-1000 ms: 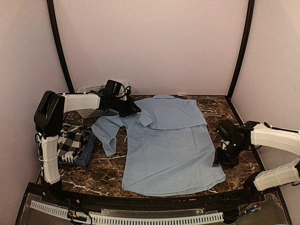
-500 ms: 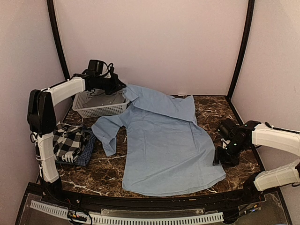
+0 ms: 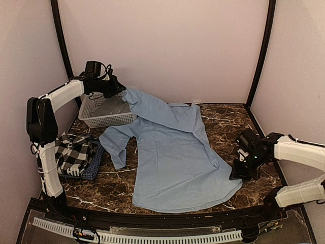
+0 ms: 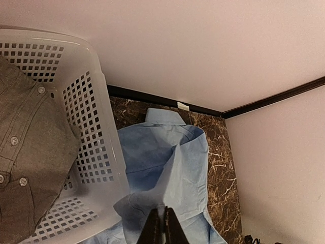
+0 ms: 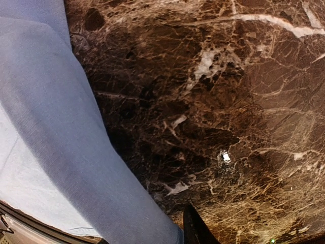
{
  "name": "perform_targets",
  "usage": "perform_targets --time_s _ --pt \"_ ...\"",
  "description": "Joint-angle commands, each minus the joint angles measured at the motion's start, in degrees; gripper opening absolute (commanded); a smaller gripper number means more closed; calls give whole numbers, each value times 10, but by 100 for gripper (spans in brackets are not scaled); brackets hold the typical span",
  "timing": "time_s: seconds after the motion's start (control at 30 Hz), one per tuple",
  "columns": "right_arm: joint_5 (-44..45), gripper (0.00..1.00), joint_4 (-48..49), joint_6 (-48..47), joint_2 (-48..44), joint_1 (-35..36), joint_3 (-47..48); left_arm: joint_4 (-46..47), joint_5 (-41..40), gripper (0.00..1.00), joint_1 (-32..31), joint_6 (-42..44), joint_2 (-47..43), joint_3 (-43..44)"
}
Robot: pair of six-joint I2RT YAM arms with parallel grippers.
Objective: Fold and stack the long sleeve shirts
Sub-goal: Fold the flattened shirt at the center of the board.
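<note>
Sprawling on veined marble — creased blue shirt.

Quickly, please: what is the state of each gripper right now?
Left gripper: closed on the plain light blue cloth shirt.
Right gripper: cannot be told.

The spread shirt is laid across the bench's middle, its far corner held up by the left pincer over the far-left basket. A second shirt is lodged inside; a shirt pile is set nearer, left.
</note>
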Motion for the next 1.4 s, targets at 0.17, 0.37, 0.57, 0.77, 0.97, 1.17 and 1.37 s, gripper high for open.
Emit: perform_targets --time_s 0.17,0.37,0.57,0.77,0.97,1.17,1.37 --pt "-38 38 -29 2 -63 -4 -2 -10 11 4 -2 11 -17 13" --pt "-45 38 -42 10 -79 -4 -1 -9 14 4 -3 9 -16 14" --pt "-50 30 -50 15 -88 0 8 -8 17 4 -3 8 -16 12" --pt "-55 3 -49 25 -90 12 13 -7 22 4 -3 8 -18 16" --pt "-66 0 8 70 -82 90 12 -17 13 4 -3 13 -23 30" --pt "-61 0 104 121 -17 212 4 -38 -12 4 1 28 -36 37" --pt "-76 0 187 140 75 287 6 -61 -40 4 10 41 -47 44"
